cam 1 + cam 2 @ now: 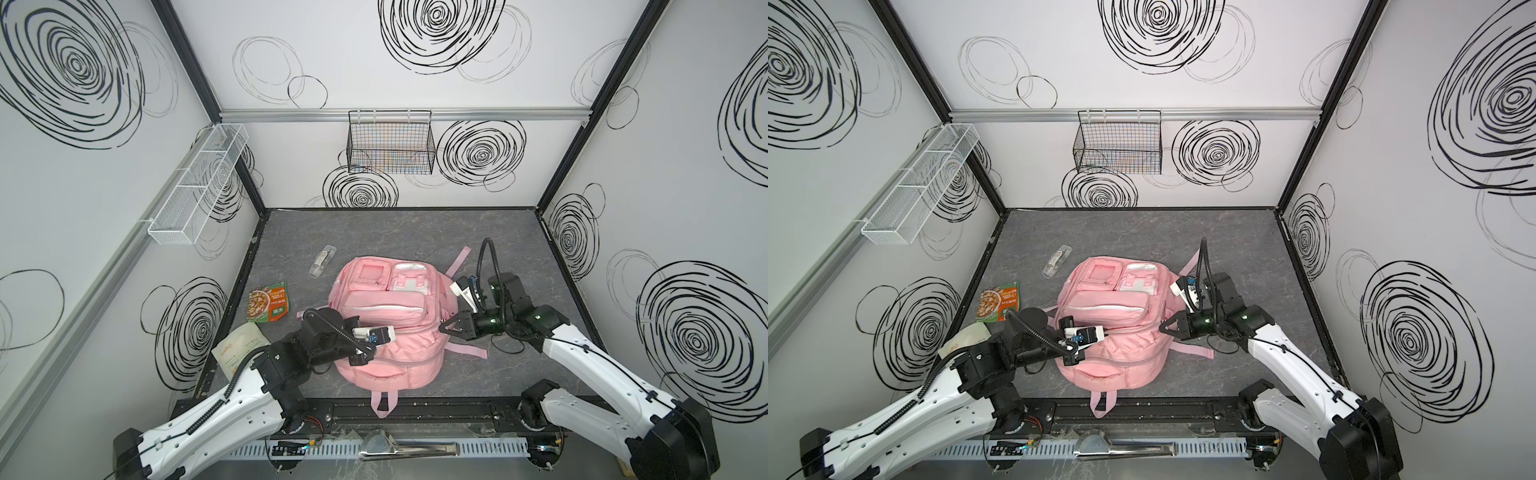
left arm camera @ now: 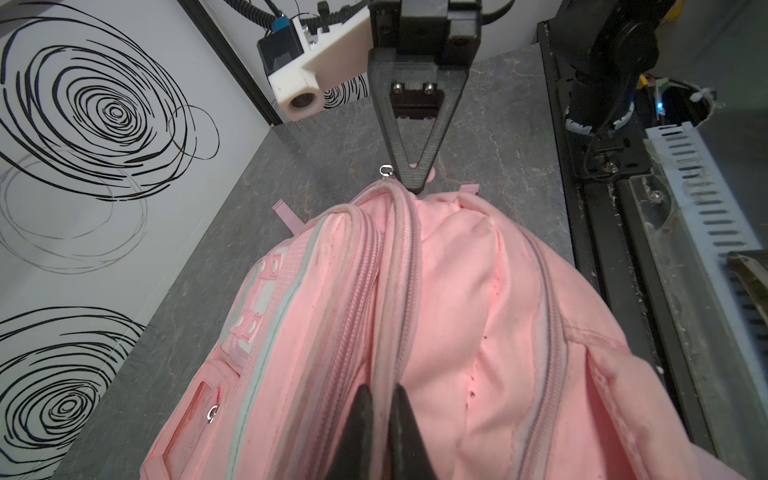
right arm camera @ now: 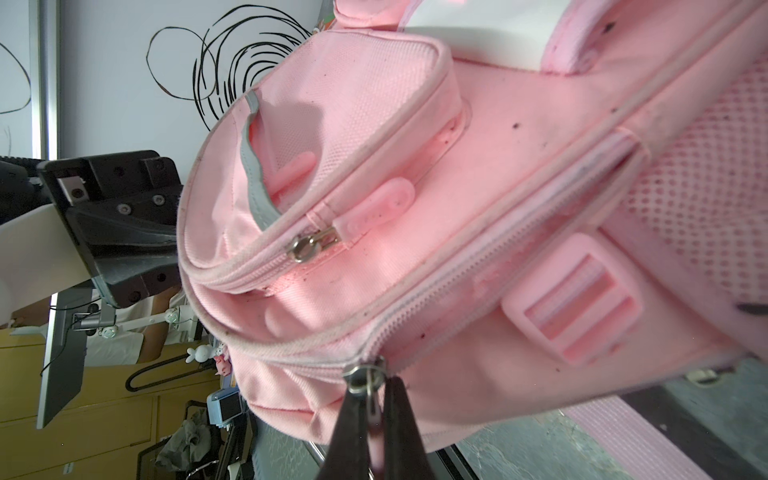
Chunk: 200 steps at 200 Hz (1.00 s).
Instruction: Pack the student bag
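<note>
Student bag (image 1: 386,305): left hand (image 2: 382,390) clenched on zipper edge (image 2: 409,266), right hand (image 3: 377,388) pinching zipper pull (image 3: 365,376).

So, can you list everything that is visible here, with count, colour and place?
bag: one, pink, middle of the table
snack packet: one, green and orange, left of the bag
pouch: one, beige, front left of the table
case: one, clear, behind the bag, to the left
white basket: one, mesh, on the left wall
black basket: one, wire, on the back wall
table: one, grey, under everything
left gripper: one, black, shut on the bag's zip edge
right gripper: one, black, shut on a zip pull of the bag
</note>
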{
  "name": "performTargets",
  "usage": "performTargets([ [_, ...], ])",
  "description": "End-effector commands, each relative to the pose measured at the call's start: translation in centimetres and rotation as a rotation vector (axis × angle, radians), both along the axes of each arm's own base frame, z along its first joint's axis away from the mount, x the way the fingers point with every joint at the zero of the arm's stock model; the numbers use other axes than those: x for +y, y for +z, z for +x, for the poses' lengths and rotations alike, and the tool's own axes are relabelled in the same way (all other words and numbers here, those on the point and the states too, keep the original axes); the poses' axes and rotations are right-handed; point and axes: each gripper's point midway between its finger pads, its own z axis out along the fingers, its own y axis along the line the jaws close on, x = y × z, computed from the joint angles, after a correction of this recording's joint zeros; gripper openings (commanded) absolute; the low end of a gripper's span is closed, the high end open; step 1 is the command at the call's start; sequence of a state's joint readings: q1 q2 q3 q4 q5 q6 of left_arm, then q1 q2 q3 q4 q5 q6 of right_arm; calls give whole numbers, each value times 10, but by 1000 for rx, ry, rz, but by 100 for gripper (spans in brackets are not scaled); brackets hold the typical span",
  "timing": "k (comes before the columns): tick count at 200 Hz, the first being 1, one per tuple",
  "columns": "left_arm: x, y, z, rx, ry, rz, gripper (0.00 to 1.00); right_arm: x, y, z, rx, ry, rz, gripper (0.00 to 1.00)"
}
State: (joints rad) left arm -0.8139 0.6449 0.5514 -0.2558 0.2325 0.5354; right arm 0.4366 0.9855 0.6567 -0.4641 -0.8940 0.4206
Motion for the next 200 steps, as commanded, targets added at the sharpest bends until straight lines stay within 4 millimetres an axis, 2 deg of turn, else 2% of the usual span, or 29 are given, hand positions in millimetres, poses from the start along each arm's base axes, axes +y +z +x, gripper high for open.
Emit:
performTargets([
  [1, 54, 2, 25, -43, 265, 80, 0, -112, -77, 31, 113, -484, -480, 0],
  [29, 54, 2, 25, -47, 266, 80, 0, -113, -81, 33, 127, -487, -478, 0],
  [38, 51, 4, 23, -46, 247, 68, 0, -105, -76, 35, 132, -466, -432, 0],
  [52, 44, 5, 17, -38, 196, 41, 0, -78, -58, 38, 121, -371, -292, 0],
  [55, 43, 6, 15, -39, 186, 35, 0, -73, -54, 38, 126, -352, -260, 3],
  [62, 40, 7, 13, -35, 167, 22, 0, -61, -43, 38, 125, -312, -184, 18],
  [72, 37, 7, 12, -31, 154, 10, 0, -54, -32, 40, 111, -304, -132, 37],
  [84, 37, 6, 12, -33, 153, 8, 0, -56, -22, 45, 62, -329, -124, 46],
  [109, 38, 2, 14, -33, 162, 23, 0, -60, -16, 45, -19, -348, -101, 46],
  [146, 33, 3, 11, -29, 135, 3, 0, -39, 0, 34, -35, -284, 78, 46],
  [178, 24, 9, 2, -37, 61, -37, 0, -31, 12, 36, -82, -264, 99, 45],
  [200, 12, 13, -13, -51, -57, -58, 0, -26, 23, 38, -129, -247, 93, 45],
])
